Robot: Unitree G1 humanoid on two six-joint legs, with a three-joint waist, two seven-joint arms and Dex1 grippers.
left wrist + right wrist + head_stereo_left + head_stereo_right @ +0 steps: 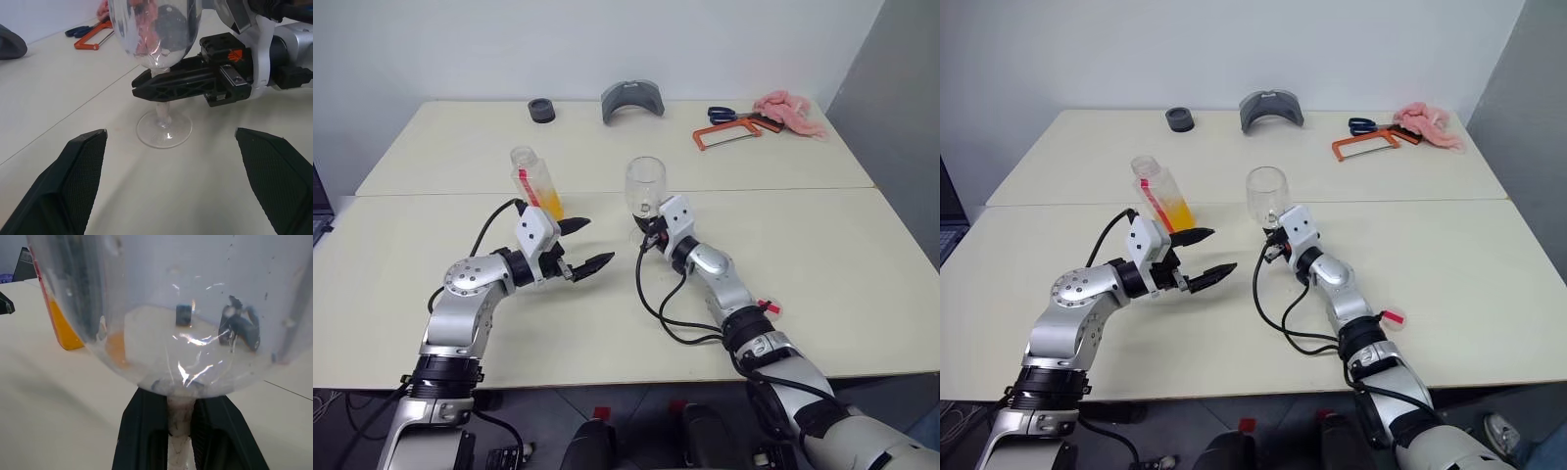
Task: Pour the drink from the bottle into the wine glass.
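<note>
while right gripper (pixel 146 85) jaws flank wine glass (pixel 645 186) stem, left gripper (pixel 583 245) level, jaws wide open

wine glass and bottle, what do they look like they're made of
Wine glass: clear, glossy, probably glass; sharp highlights, and the table shows through the bowl. Bottle: clear, likely thin plastic; squarish walls, a red label strip, and the orange drink showing through.

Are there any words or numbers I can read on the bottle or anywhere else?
None can be read.
Bottle: its red label strip shows no legible text, too small to tell.
Wine glass, right gripper, left gripper: no writing visible.
</note>
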